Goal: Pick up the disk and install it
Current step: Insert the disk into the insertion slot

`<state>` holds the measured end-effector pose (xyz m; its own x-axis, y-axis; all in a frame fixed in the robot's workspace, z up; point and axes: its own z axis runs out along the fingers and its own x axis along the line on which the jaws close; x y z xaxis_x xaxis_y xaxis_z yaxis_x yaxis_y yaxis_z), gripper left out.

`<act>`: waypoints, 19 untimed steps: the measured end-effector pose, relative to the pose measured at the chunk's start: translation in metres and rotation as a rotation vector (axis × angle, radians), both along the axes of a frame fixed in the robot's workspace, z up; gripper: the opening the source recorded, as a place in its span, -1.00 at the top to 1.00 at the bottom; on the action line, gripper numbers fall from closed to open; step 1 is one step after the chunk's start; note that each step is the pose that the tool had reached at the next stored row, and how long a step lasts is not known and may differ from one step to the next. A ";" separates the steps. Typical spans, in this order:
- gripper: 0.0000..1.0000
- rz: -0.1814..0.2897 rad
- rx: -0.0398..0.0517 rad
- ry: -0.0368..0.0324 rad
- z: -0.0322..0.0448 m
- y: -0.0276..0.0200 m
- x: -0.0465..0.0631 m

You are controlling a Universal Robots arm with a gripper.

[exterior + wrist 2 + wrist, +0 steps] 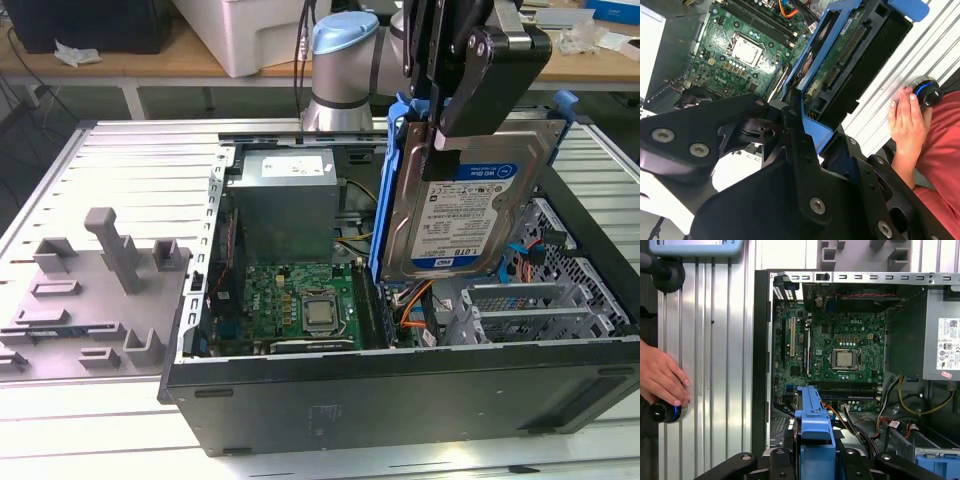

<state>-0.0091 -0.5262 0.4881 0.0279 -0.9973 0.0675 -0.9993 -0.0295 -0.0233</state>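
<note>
Jaws tight on upright disk (480, 200) above open case (400, 400), motherboard (300, 300) and cables (415, 300) below.

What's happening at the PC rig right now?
The arm's gripper holds the disk, jaws shut on its blue bracket, edge-up over the open computer case; it isn't seated yet. A person's hand rests on a round blue-lit knob on the table beside the case.
</note>
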 end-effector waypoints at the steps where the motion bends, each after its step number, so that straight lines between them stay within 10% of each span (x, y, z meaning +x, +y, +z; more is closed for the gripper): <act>1: 0.27 0.000 0.0000 0.0000 0.0000 0.0000 0.000; 19: 0.27 0.000 0.0000 0.0000 0.0000 0.0000 0.000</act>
